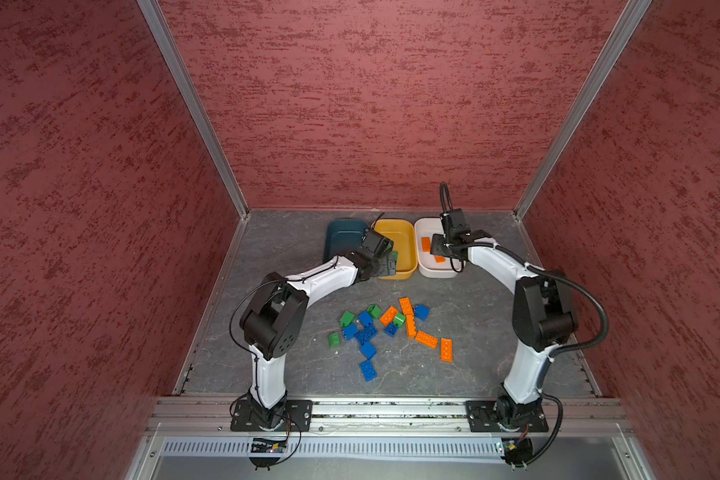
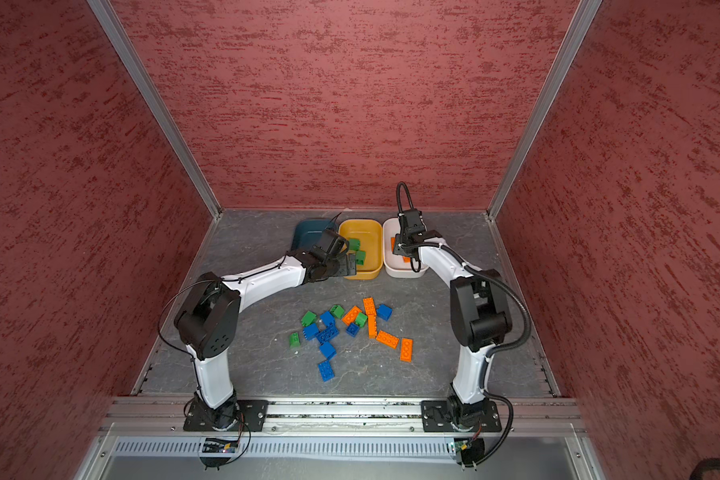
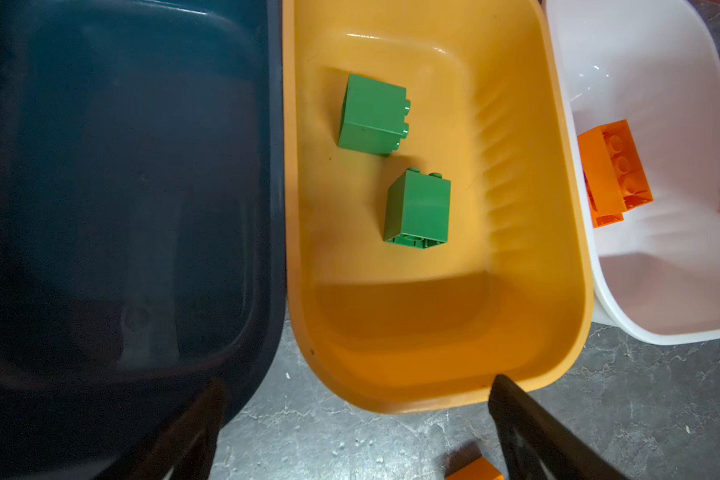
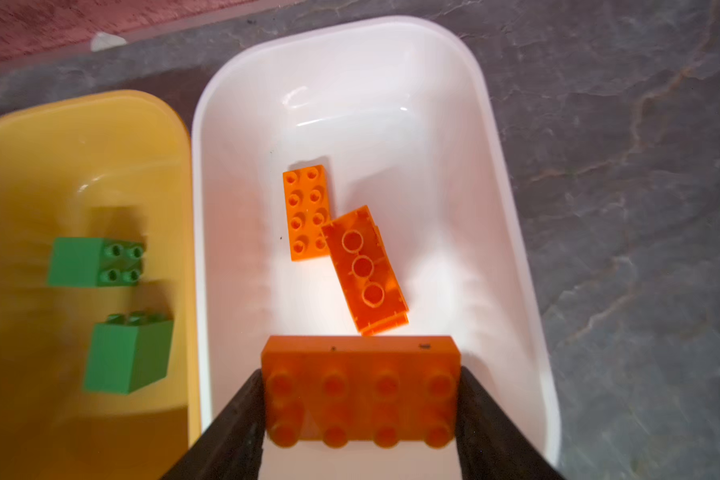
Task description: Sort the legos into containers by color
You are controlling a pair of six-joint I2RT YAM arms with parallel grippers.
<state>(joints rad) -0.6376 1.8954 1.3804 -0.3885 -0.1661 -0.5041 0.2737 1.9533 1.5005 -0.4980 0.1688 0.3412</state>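
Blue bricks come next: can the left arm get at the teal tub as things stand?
Probably yes: the left gripper hovers open and empty near the teal tub, and nothing covers it.

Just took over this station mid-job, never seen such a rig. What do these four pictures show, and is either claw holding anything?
Two white robot arms, each ending in a two-finger gripper, stand at a grey table. The two wide pictures look down from overhead; the two close ones come from a camera on each wrist. At the back sit a teal tub, empty as far as shows, a yellow tub with two green bricks, and a white tub with two orange bricks. Loose bricks of all three colours lie mid-table. The right gripper holds a third orange brick over the white tub; the left gripper is open and empty.
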